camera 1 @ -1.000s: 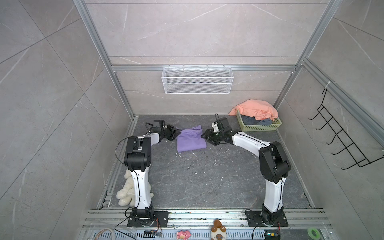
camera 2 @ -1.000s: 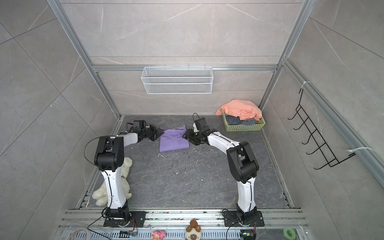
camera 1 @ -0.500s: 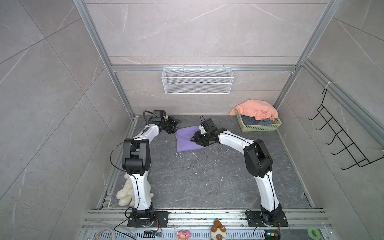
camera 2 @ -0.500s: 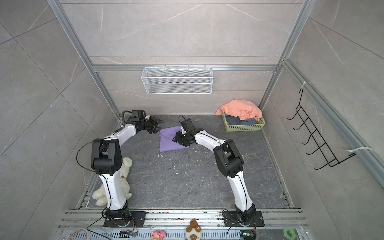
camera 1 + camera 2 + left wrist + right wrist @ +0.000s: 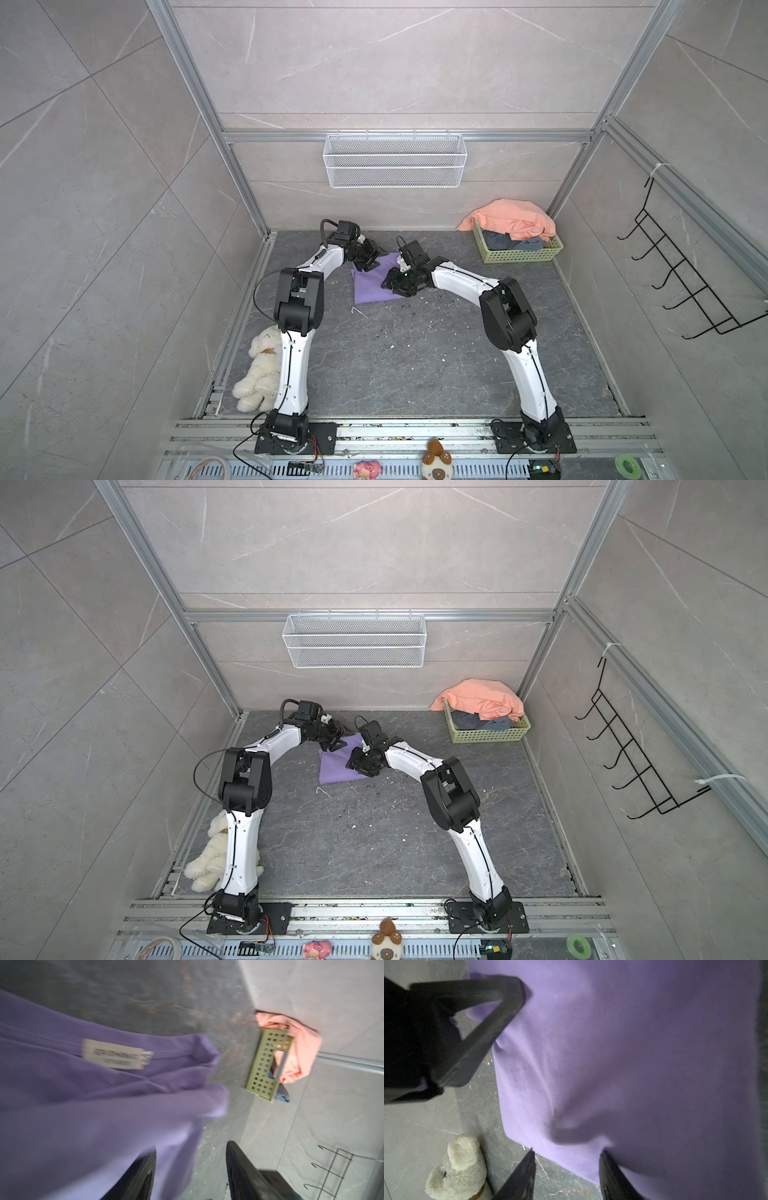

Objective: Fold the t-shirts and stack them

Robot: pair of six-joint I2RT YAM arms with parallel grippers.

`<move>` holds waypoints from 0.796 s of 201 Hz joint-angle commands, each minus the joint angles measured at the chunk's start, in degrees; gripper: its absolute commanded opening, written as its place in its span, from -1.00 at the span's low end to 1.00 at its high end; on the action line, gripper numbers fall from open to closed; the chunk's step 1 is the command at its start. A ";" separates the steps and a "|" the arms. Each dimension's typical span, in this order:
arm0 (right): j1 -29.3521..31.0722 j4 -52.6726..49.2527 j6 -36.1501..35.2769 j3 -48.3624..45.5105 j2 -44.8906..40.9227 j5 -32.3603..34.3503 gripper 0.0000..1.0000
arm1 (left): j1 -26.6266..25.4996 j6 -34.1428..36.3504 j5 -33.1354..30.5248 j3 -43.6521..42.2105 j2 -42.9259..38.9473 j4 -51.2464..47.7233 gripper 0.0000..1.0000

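The lilac-purple t-shirt [image 5: 371, 286] [image 5: 336, 769] lies folded on the dark floor at the back, in both top views. My left gripper [image 5: 369, 262] [image 5: 335, 742] hovers at its far left corner. In the left wrist view this gripper [image 5: 191, 1167] is open, with a loose fold of the shirt [image 5: 93, 1105] sagging over one finger. My right gripper [image 5: 397, 286] [image 5: 360, 766] is low over the shirt's right part. In the right wrist view it [image 5: 566, 1169] stands open astride the cloth's edge [image 5: 612, 1064]. The salmon t-shirt [image 5: 511, 222] and the grey t-shirt [image 5: 505, 242] sit in the basket.
A green perforated basket [image 5: 521, 254] [image 5: 488, 735] [image 5: 264, 1064] stands in the back right corner. The cream plush dog [image 5: 259, 370] [image 5: 460, 1167] lies by the left arm's base. A white wire shelf [image 5: 395, 166] and a black hook rack [image 5: 685, 282] hang on the walls.
My right gripper has swung left, from beside the shirt's right edge to over the shirt. The left gripper has moved from the shirt's left side to its far corner, and its jaws have widened.
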 commanded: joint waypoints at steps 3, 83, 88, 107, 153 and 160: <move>0.43 -4.55 0.19 0.75 1.90 1.22 0.02 | 0.85 -0.40 1.74 3.32 2.18 3.00 0.13; 0.43 -8.88 -1.51 0.23 2.29 1.71 0.02 | 5.54 -14.56 5.55 2.33 8.23 13.97 0.13; 0.42 -9.05 -1.73 0.97 2.17 1.78 0.02 | 5.77 -14.66 5.87 2.18 7.94 14.08 0.13; 0.35 -9.82 -3.32 3.99 1.42 1.53 0.03 | 6.44 -13.57 7.02 1.52 6.14 14.09 0.13; -0.46 -17.03 -9.21 12.23 -3.07 5.85 0.08 | 6.62 -2.62 1.53 -2.20 -7.00 7.25 0.13; -0.96 -17.85 -9.40 12.20 -4.27 7.14 0.08 | 6.56 0.23 -0.45 -2.28 -8.88 4.57 0.12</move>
